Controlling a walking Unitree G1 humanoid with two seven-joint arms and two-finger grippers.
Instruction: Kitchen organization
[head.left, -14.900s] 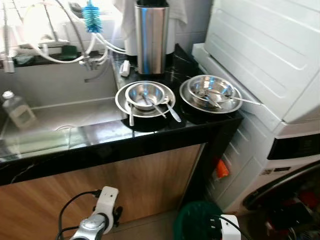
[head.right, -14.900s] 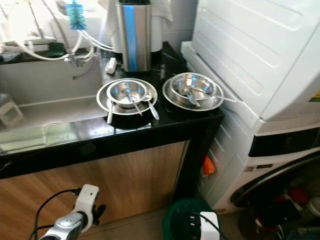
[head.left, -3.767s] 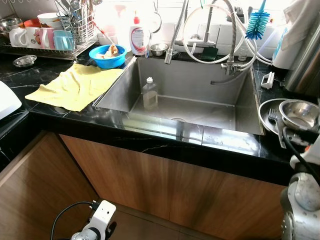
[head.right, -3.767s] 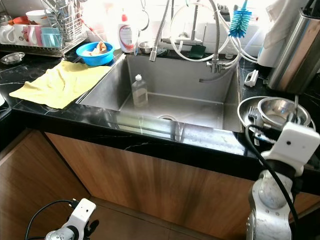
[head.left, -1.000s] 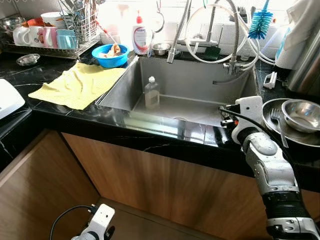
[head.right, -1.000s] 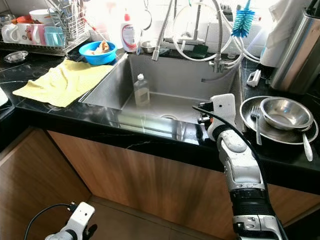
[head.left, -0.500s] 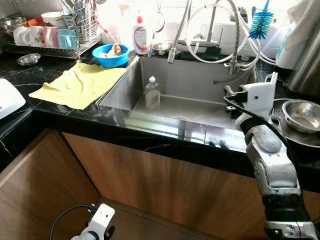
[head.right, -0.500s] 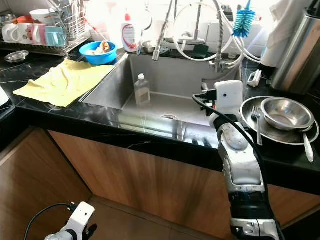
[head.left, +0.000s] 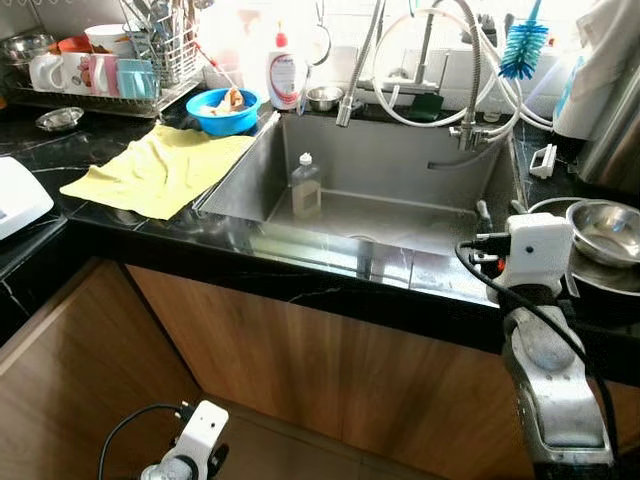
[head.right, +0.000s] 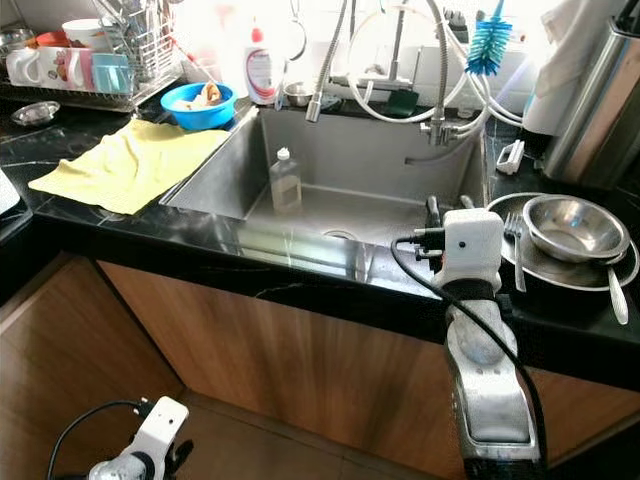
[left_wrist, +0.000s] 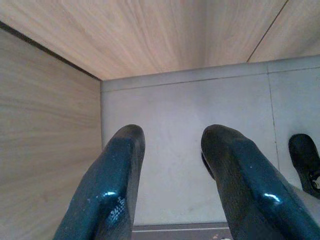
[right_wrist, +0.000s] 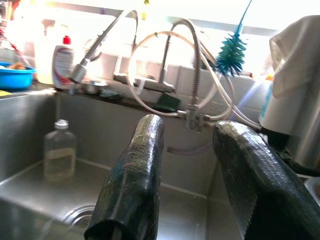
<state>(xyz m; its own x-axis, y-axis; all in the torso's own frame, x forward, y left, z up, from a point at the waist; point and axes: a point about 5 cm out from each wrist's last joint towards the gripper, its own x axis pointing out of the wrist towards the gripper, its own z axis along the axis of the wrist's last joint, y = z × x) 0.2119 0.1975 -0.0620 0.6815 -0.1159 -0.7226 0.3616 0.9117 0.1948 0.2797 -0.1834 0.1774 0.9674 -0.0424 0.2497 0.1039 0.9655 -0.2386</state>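
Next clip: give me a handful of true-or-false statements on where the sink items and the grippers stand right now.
1. A clear bottle stands inside the sink. True.
2. The right gripper holds the steel bowl. False: it is open, empty, over the sink's right edge.
3. The yellow cloth lies in the sink. False: it lies on the counter to its left.
4. A fork rests on the plate beside the bowl. True.
5. The left gripper hangs open near the floor. True.

I'm looking down on a black marble counter (head.left: 120, 215) that wraps from nine o'clock round to three. A steel sink (head.left: 400, 190) is sunk into it at twelve. Brown wood cabinet fronts (head.left: 330, 370) run below, grey floor tiles (left_wrist: 185, 150) beneath. Strong daylight glares behind the taps.
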